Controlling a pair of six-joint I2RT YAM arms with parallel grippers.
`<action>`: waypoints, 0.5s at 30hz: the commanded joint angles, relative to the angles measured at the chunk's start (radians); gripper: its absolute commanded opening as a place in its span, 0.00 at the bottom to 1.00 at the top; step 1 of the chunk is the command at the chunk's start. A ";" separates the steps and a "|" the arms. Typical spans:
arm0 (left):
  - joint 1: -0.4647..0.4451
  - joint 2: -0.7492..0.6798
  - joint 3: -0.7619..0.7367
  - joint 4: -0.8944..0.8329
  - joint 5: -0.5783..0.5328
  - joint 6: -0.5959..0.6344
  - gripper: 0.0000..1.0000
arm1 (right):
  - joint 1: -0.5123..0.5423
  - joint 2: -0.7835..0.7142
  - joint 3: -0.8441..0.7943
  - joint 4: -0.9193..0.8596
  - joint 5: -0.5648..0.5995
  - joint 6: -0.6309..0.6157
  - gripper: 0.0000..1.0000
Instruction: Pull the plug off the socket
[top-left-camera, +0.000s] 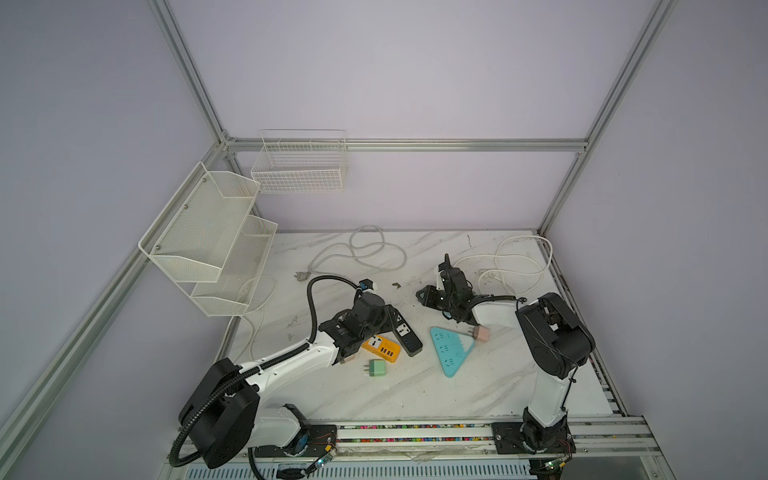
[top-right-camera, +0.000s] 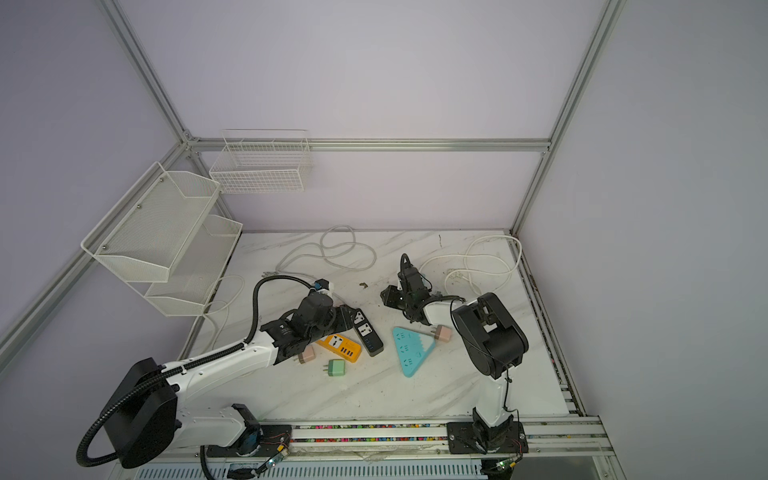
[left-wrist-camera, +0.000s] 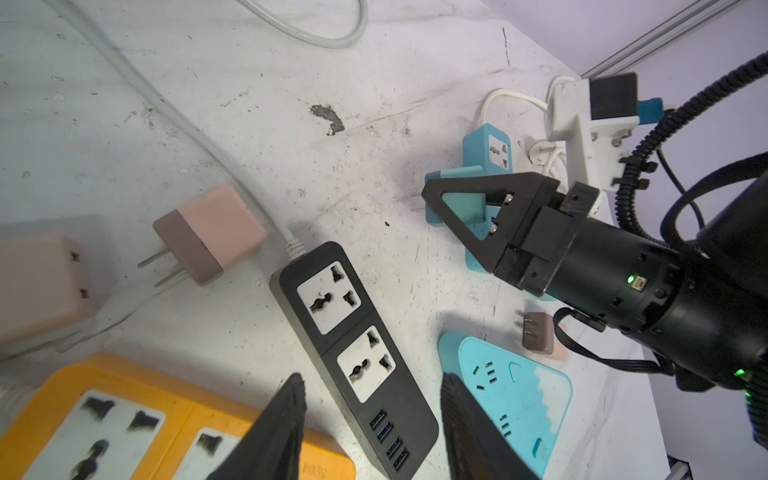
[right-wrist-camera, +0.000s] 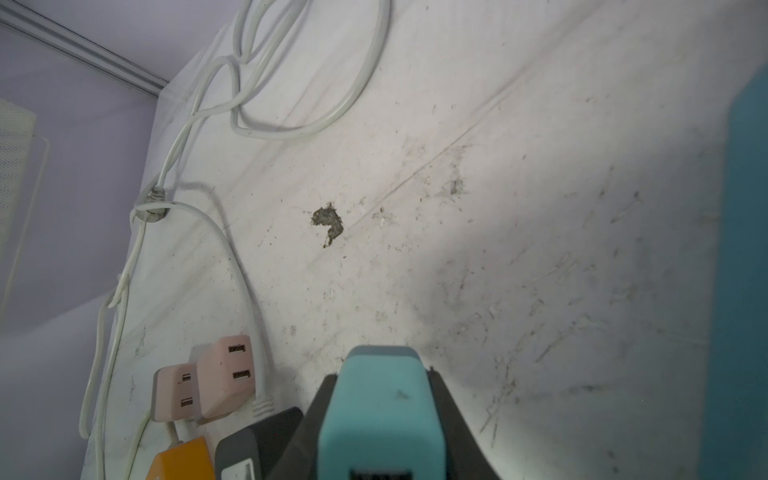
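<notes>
Plug (left-wrist-camera: 461, 172), a teal block, sits clamped between the closed jaws of the right gripper (right-wrist-camera: 376, 376). Its two prongs are bare and clear of the blue cube socket (left-wrist-camera: 488, 145) just beside it, at the far middle of the table (top-left-camera: 436, 399).

Only the left wrist view shows those prongs. The right wrist view gives the plug's blunt back end wedged between the fingers. In both top views the plug is hidden under the right gripper.

Nearer and to the left, the left gripper (left-wrist-camera: 372, 380) hangs over the black power strip (left-wrist-camera: 353, 332) with its jaws partly spread and nothing between them. A pink plug (left-wrist-camera: 208, 232) lies loose beside that strip. An orange power strip (left-wrist-camera: 104, 415) lies on its left and a teal triangular socket board (left-wrist-camera: 511, 395) on its right. A green plug (top-left-camera: 377, 368) lies nearer still.
</notes>
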 joint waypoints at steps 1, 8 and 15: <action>0.011 -0.023 -0.043 0.022 -0.014 -0.012 0.54 | 0.020 0.023 0.039 0.034 0.031 0.004 0.29; 0.015 -0.038 -0.060 0.026 -0.023 -0.015 0.55 | 0.024 0.050 0.036 0.019 0.049 -0.001 0.39; 0.024 -0.043 -0.060 0.025 -0.023 -0.011 0.56 | 0.025 0.031 0.052 -0.035 0.066 -0.037 0.56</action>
